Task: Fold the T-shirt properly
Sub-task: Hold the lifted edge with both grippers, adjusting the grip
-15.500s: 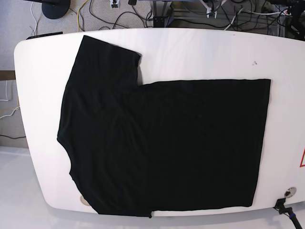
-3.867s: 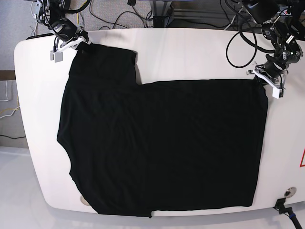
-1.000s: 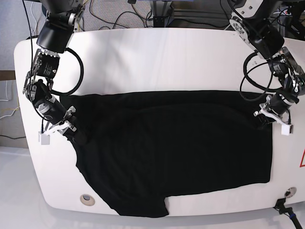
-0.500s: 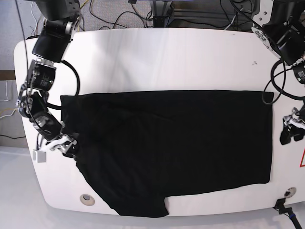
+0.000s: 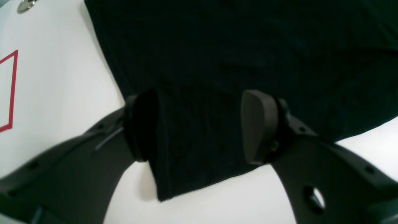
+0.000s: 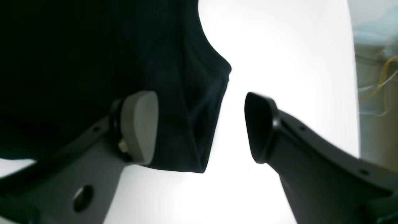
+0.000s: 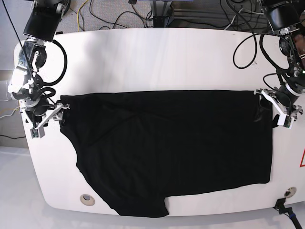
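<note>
The T-shirt lies flat on the white tabletop, a black sheet filling the middle and lower half of the base view. Its straight top edge, a fold, runs from 9 o'clock to 3 o'clock. Its right side drops straight toward 4 o'clock, and its lower left side curves down to a rounded flap near 6 o'clock, close to the tabletop's near rim.

The left claw sits at 3 o'clock, at the cloth's top right corner. In the left wrist view its jaws stand wide apart, and the corner of the T-shirt lies flat on the tabletop between the two pads, gripped by neither. A red outline is marked on the white surface at 9 o'clock of that view.

The right claw sits at 9 o'clock in the base view, at the top left corner. The right wrist view shows its jaws wide too: the cloth's edge lies between them, next to one pad, and bare white tabletop fills the rest of the gap.

A round metal fitting shows in the tabletop near 7 o'clock, just beside the shirt's lower edge.
</note>
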Tool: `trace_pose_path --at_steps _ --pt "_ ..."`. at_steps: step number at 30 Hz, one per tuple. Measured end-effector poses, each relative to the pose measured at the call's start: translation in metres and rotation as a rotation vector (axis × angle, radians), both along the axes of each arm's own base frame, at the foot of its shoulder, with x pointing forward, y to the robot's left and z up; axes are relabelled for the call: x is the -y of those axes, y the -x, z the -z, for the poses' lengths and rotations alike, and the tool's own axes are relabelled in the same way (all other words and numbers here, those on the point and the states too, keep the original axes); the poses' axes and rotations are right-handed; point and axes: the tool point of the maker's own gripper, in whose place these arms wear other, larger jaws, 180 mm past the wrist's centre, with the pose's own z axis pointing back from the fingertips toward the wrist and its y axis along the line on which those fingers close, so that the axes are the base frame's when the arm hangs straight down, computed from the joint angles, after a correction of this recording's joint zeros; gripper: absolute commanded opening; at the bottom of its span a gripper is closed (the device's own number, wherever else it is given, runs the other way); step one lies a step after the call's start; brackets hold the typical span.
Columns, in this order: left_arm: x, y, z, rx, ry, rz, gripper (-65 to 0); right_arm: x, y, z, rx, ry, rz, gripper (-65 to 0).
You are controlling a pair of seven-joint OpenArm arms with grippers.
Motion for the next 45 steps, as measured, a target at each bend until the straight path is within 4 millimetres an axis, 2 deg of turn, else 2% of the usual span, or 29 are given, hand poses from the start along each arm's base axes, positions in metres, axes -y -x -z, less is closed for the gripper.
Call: trace_pose_path --at_steps 2,6,9,22,26,28,32,35,36,39,45 --pt "0.006 -0.004 0.002 0.029 0.010 -0.003 -25.3 0.003 0.002 0.011 -0.014 0.060 -0.031 -22.6" --pt "0.006 -0.002 0.023 -0.004 -0.019 -0.023 -25.3 0.014 0.012 0.047 -0.081 0.083 -0.019 -22.6" --pt "0.005 -0.004 0.022 0.022 -0.006 -0.024 -25.3 0.013 0.018 0.065 -0.110 0.057 -0.010 -22.6" --pt "0.004 -0.001 0.026 0.012 -0.006 -0.028 -25.4 0.012 0.026 0.099 -0.130 -0.032 0.020 -22.6" --pt "0.004 0.002 0.029 0.003 -0.006 -0.028 -25.4 0.012 0.025 0.099 -0.121 -0.036 0.022 -23.4" --pt "0.004 0.001 0.028 0.007 -0.005 -0.028 -25.4 0.012 0.028 0.101 -0.120 -0.036 0.023 -30.3" --pt "0.003 0.001 0.029 0.004 -0.003 -0.029 -25.3 0.010 0.029 0.102 -0.110 -0.045 0.020 -50.5" --pt "-0.002 0.002 0.041 -0.025 0.021 -0.047 -25.3 0.003 0.028 0.104 -0.105 -0.069 0.019 -63.2" --pt "-0.006 0.004 0.047 -0.041 0.029 -0.061 -25.3 0.000 0.028 0.104 -0.101 -0.074 0.019 -65.0" --pt "-0.021 0.002 0.054 -0.062 0.044 -0.113 -25.3 0.000 0.027 0.103 -0.099 -0.074 0.019 -65.0" --pt "-0.022 0.002 0.070 -0.095 0.087 -0.128 -25.3 -0.001 0.029 0.105 -0.091 -0.080 0.019 -65.0"
